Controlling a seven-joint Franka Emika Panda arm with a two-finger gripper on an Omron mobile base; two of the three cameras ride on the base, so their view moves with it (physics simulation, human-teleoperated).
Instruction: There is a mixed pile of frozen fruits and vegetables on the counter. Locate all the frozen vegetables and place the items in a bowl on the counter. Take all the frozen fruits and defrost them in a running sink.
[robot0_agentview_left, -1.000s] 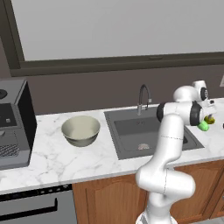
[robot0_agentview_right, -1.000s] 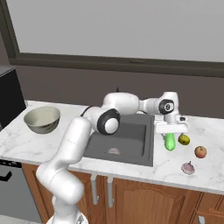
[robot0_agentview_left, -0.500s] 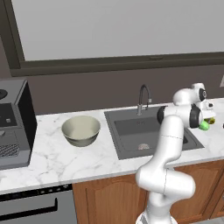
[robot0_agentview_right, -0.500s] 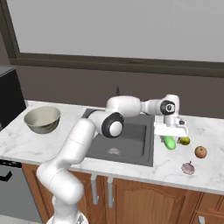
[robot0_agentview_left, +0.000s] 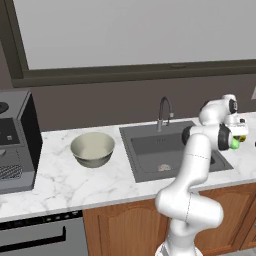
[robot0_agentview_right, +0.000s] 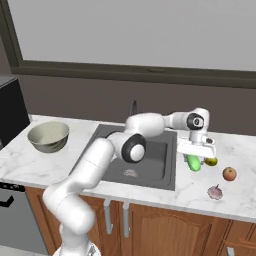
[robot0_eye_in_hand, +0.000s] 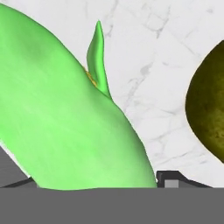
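My gripper (robot0_agentview_right: 196, 156) had its jaws straddling the bright green vegetable (robot0_eye_in_hand: 65, 118), closing but not visibly clamped. It lay on the counter (robot0_agentview_right: 235, 197) right of the sink (robot0_agentview_right: 150, 165), long axis crossing the jaws, yellow-green fruit (robot0_eye_in_hand: 208, 105) just beside.

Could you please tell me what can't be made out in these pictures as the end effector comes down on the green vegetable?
- Grip: in the hand view the green vegetable partly hides the left fingertip; contact is unclear.
- Yellow-green fruit: cut off by the hand view's right edge.
- End effector: in the left base view the arm's own wrist covers the jaws.
- Pinkish item: too small in the right base view to identify.
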